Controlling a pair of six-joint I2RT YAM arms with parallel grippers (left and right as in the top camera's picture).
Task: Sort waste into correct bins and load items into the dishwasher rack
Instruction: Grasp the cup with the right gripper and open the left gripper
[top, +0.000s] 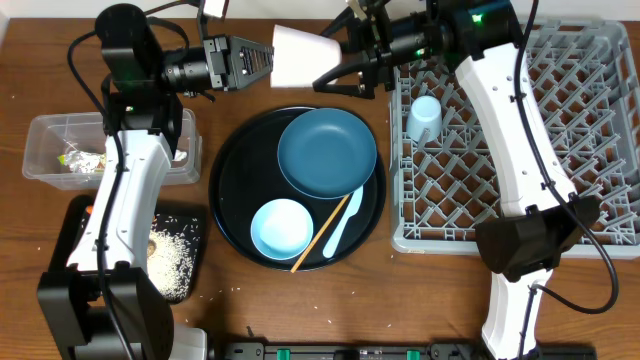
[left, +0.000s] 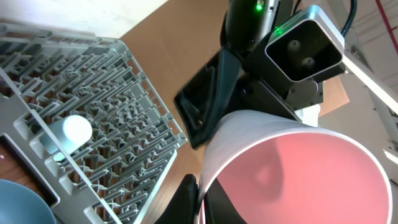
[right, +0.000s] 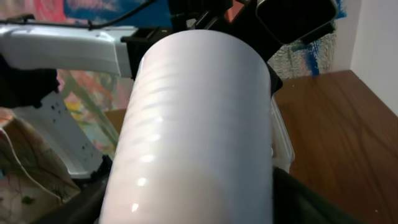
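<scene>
Left gripper (top: 268, 62) is clenching on the rim of the pink cup (top: 298, 55), holding it on its side in the air over the far middle of the table (top: 410, 295), mouth towards its own wrist camera; the right gripper (top: 333, 58) is facing it from the right with one finger on each side of the cup's body, and whether those fingers are pressing the cup or standing just clear I cannot tell; the dishwasher rack (top: 600, 70) is sitting at the right with the light blue cup (top: 424, 118) lying in its far left corner; the round black tray (top: 225, 190) in the middle is carrying the dark blue plate (top: 325, 150), the small light blue bowl (top: 280, 228), the white spoon (top: 345, 222) and the wooden chopstick (top: 318, 238); at the left the clear box (top: 40, 150) is holding the yellow-green wrapper (top: 72, 157), and nearer, the black rectangular tray (top: 196, 216) is holding white rice grains (top: 170, 258).
</scene>
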